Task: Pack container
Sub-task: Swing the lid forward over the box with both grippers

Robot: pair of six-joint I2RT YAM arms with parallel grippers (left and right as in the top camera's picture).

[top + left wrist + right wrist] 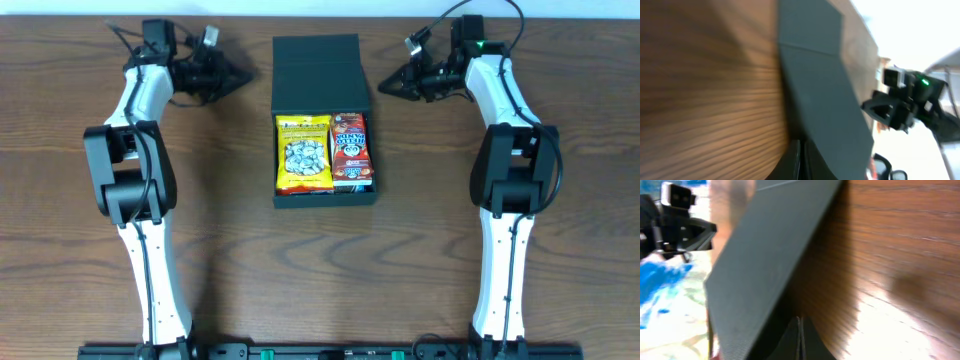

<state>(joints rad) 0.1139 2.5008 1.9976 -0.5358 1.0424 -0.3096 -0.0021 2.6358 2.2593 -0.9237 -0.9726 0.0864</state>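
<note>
The container [315,62] is a dark rectangular box lying mid-table with its flap lid open toward the back. A yellow snack packet [303,153] and a red snack packet [350,150] lie side by side inside it. My left gripper [243,76] is shut and empty, pointing at the lid's left edge from a short way off. My right gripper [383,87] is shut too, just off the lid's right edge. In the left wrist view the closed tips [800,146] sit close to the container's dark side [825,100]. The right wrist view shows closed tips [799,321] beside the container [770,255].
Brown wooden tabletop [560,290] surrounds the box. Both arm bases stand at the front edge, left [150,300] and right [495,300]. The opposite arm shows in each wrist view, beyond the box.
</note>
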